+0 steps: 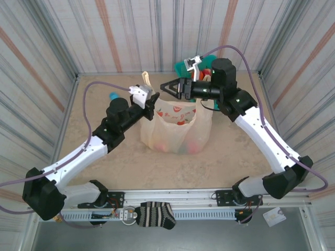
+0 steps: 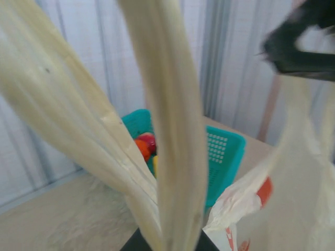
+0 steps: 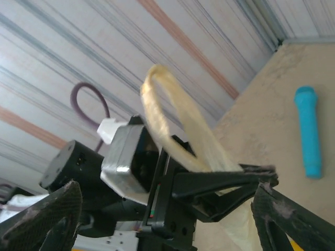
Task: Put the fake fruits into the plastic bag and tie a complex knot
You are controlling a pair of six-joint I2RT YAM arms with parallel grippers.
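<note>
Left gripper (image 1: 153, 103) pinches the twisted cream loop handle (image 1: 145, 79) of the thin, translucent plastic bag (image 1: 175, 128), slumped just before the teal mesh basket (image 1: 182, 66), glossy fake fruits (image 1: 193, 145) inside; right gripper (image 1: 167, 87) gapes wide.

The plastic bag (image 1: 175, 128) is seen as thin, crinkled, semi-transparent cream film, its handles bunched into matt, creased strips. A glossy plastic sheen is shown by the fake fruits (image 2: 144, 148). The basket (image 2: 226, 157) is made of teal perforated plastic. The desk (image 1: 104, 167) is finished in matt, mottled beige. The sock (image 1: 154, 215) is knitted cloth.
</note>
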